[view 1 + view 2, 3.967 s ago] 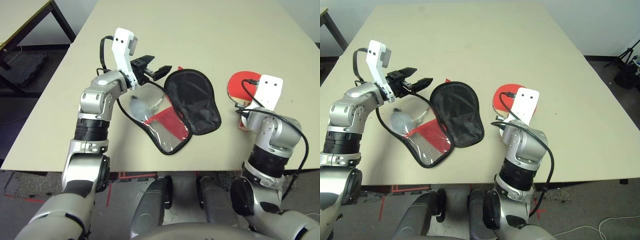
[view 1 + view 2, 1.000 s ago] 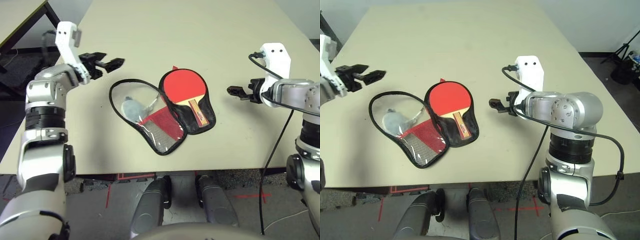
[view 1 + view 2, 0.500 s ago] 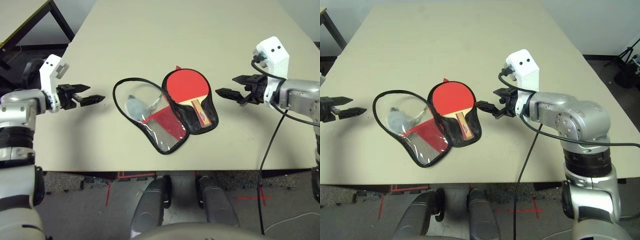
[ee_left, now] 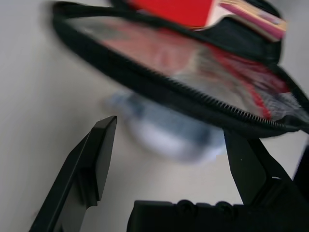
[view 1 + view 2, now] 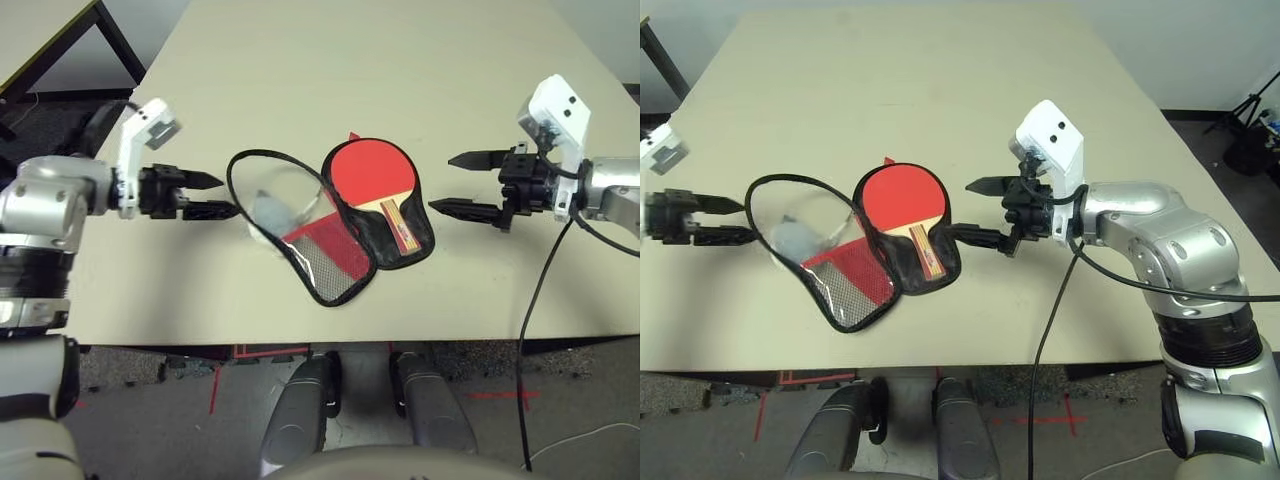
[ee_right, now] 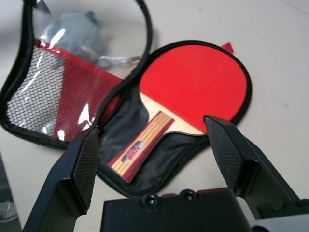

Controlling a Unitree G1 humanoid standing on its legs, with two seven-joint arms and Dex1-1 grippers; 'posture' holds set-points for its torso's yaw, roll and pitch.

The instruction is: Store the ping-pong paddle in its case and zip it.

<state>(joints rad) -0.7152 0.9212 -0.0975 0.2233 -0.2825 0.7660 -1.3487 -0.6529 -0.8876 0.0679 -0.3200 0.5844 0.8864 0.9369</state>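
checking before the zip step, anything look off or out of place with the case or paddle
Nothing stands out. The paddle lies flat on the black-lined half of the open case, handle inside the outline. The clear flap lies spread open beside it, so the case is still unzipped. The left gripper and right gripper are both open.

Large beige matte table [image 5: 400, 60] spreading under and beyond both grippers, dark grey floor [image 5: 60, 130] past the left gripper's side, black-legged second table [image 5: 60, 35] there, black tripod foot [image 5: 1252, 120] beyond the right gripper, red floor marks [image 5: 225, 385]
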